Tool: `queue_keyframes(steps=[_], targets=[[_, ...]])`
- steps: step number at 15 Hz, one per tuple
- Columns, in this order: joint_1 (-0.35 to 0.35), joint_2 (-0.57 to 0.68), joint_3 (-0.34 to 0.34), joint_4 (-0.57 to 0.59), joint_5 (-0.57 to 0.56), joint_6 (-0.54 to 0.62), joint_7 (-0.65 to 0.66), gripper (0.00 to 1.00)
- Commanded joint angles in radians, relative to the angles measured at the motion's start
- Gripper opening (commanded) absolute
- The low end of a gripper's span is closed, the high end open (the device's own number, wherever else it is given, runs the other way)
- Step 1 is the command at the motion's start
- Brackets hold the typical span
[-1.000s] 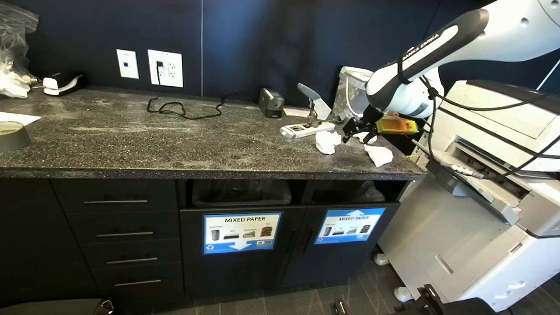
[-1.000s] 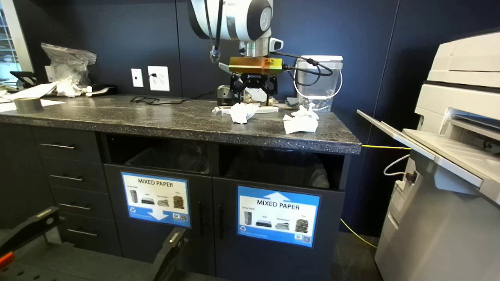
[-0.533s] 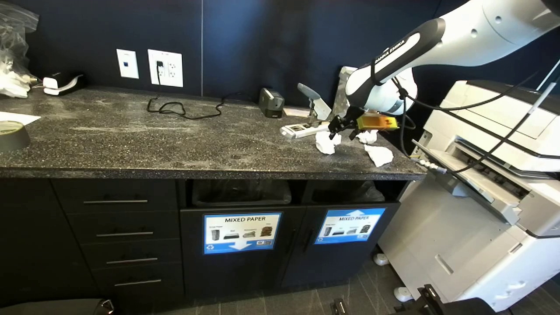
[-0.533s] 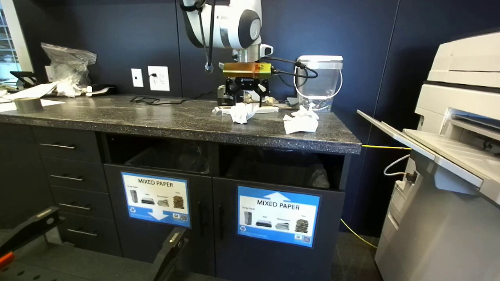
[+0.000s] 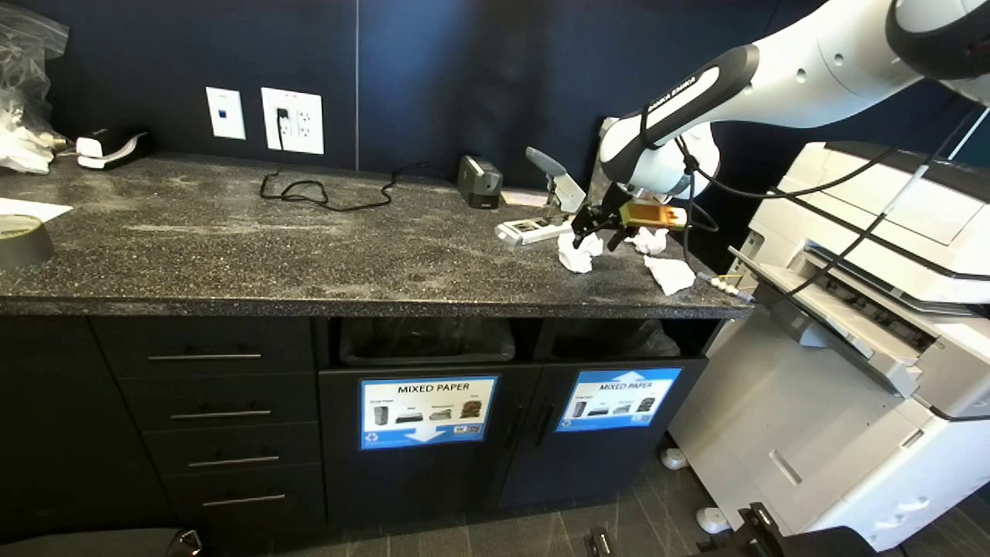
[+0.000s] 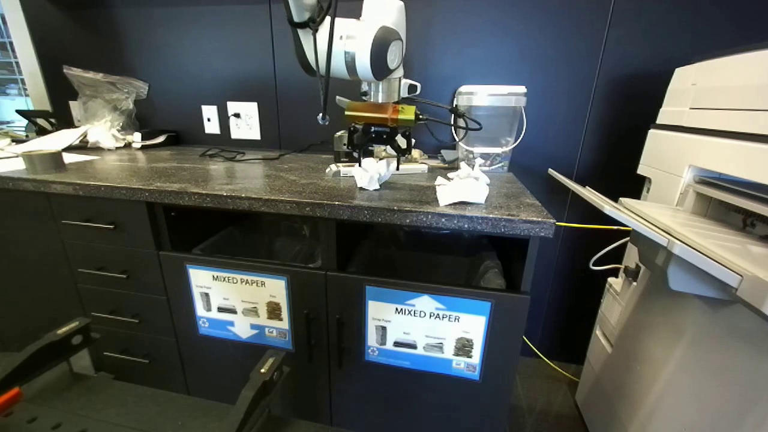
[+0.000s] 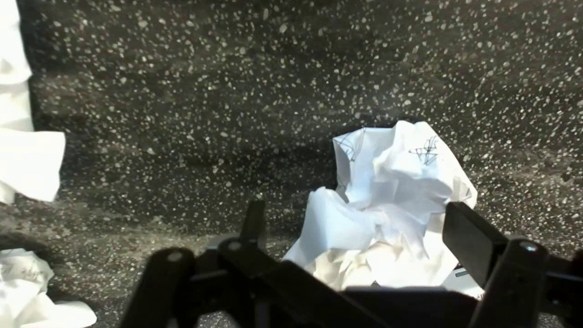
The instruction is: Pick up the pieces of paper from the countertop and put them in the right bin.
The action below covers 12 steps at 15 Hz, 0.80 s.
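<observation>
Here, parted jaws hang over one crumpled paper (image 7: 396,191).

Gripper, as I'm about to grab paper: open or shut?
The gripper is open: in the wrist view its fingers stand apart, crumpled paper showing in the gap.
</observation>
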Motion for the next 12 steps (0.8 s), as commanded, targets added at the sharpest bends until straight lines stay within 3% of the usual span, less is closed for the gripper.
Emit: queue_keyframes(steps=[1,12], targets=[[0.019,0.061,-0.008,0.107,0.039,-0.051,-0.022,1.00],[0.028,0.116,0.008,0.213,0.054,-0.069,-0.047,1.00]])
